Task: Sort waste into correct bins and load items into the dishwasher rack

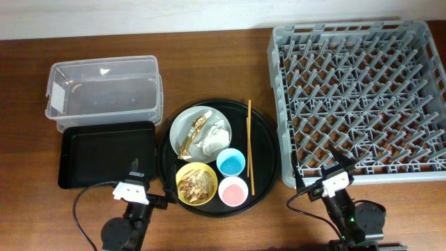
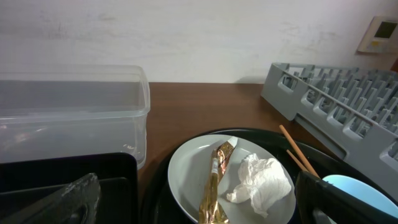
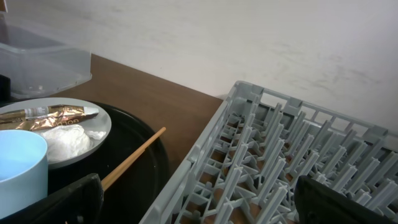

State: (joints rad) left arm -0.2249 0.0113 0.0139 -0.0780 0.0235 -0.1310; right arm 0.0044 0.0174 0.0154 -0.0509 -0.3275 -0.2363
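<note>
Starting biggest, the rack (image 1: pixel 359 97) sits just ahead of the right gripper (image 1: pixel 340 167); it is rigid and not for lifting. Ahead-right of the left gripper (image 1: pixel 134 174), the plate (image 2: pixel 186 180) looks hard, slick and breakable: pinch its rim. On it, the napkin (image 2: pixel 261 180) looks soft and featherlight, so any fold works. The wrapper (image 2: pixel 214 180) beside it is thin and crinkly, best pinched mid-length. Both grippers gape wide, empty.
</note>
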